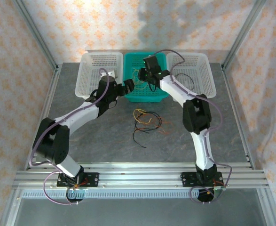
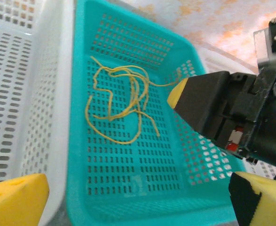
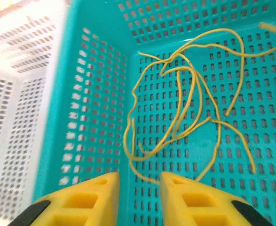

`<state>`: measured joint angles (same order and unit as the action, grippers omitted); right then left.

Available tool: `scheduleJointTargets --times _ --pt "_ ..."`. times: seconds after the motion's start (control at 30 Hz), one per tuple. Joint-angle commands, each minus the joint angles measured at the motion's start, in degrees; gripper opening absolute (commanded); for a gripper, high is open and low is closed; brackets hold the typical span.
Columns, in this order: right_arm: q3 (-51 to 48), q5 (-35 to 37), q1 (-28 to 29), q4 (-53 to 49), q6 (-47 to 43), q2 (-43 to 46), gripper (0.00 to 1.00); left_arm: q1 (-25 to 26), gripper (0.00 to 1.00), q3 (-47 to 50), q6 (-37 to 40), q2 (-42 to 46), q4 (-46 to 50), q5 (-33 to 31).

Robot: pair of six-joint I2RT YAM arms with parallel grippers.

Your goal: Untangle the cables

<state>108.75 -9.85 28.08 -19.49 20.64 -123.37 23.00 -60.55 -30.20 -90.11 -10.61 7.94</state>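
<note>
The cables lie in three places. A thin yellow wire (image 3: 185,94) is loosely looped on the floor of the teal perforated plastic basket (image 3: 95,70). A tangle of yellow, black and reddish-brown wires (image 1: 145,120) sits on the grey stone-patterned table (image 1: 105,136) in front of that basket. A thin black wire (image 1: 187,77) lies in the white perforated plastic basket (image 1: 208,70) on the right. The right gripper (image 3: 140,188) hangs over the yellow wire inside the teal basket, its yellow fingers a narrow gap apart, gripping nothing. The left gripper (image 2: 138,202) hovers at the teal basket's left edge, spread wide and empty.
</note>
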Motion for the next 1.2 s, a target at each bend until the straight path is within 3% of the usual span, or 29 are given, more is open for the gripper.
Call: scheduleJointTargets --times 0.0,0.3,0.43,0.6,0.83,1.17 --pt "-7.26 -0.15 0.48 3.90 -1.98 9.93 0.28 2.08 0.99 2.33 2.50 3.42 2.00 -2.63" --pt "-34.16 3.54 4.04 11.44 -2.04 29.26 0.24 7.53 0.91 10.84 -0.04 9.15 3.34 -5.51" --pt "-42.40 4.55 6.02 13.31 -0.88 34.68 0.23 8.79 0.80 14.33 -2.49 10.77 2.07 -4.82" --pt "-49.38 5.85 9.09 14.48 3.50 38.71 0.21 10.99 0.79 19.53 -6.55 11.39 -0.82 -4.57" --pt "-50.83 10.31 15.71 11.71 9.68 36.33 0.21 13.22 0.80 28.88 -13.69 16.32 -7.41 -6.27" --pt "-42.88 14.12 22.03 7.39 11.96 26.64 0.20 13.43 0.80 39.08 -18.50 26.94 -8.46 -8.54"
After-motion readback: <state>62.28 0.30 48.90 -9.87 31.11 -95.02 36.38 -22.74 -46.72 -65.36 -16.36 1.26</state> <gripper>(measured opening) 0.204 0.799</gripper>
